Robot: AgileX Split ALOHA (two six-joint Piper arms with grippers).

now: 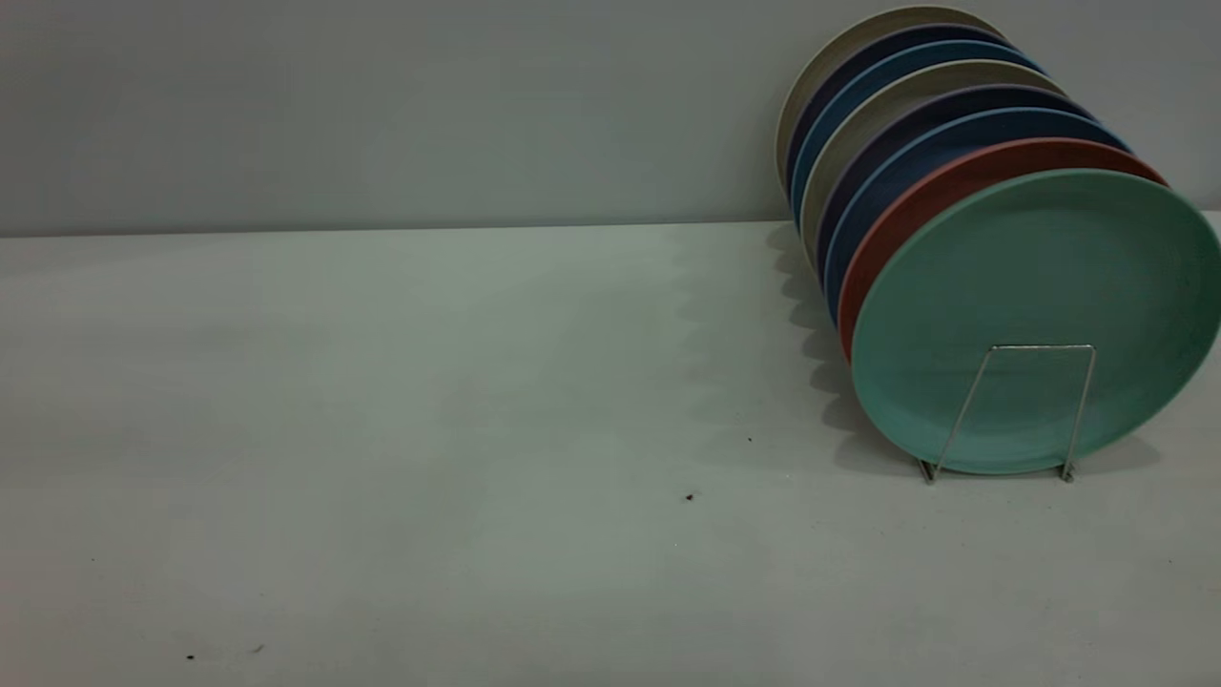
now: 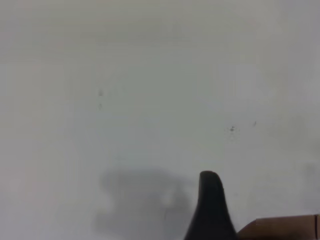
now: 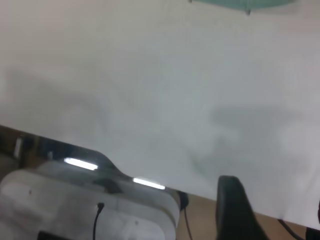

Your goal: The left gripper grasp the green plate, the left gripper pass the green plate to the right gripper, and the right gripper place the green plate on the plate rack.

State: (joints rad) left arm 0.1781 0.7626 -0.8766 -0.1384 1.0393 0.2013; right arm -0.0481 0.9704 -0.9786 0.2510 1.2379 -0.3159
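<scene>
**The green plate is in the rack, so pull back gently**

Look at the rack [image 1: 1002, 410] first. The green plate [image 1: 1035, 315] stands in it at the very front, leaning back a little on the pink plate [image 1: 940, 191] just behind it. More plates, blue [image 1: 916, 153] and cream [image 1: 897, 100], line up behind that one. The front wire loop crosses the low part of the green plate and holds it.

So I think the job is done, or nearly done. What is left for you is to keep both arms away from the rack.

The left gripper [image 2: 212, 210] is well away from the rack, over the bare table [image 1: 382, 429]. You see only one dark finger [image 2: 210, 200], so I cannot tell if the fingers are spread or pressed together.

The right gripper [image 3: 235, 210] is also far from the rack, near the table edge. From its wrist view the green plate is a thin green bit far off. Only one finger [image 3: 232, 205] shows here too, but the fingers are partly open. Neither gripper holds anything that you can see.

Move slowly. The plates lean on each other, so one bump could tip the whole row. If you must go back, come in from the front of the rack.
</scene>
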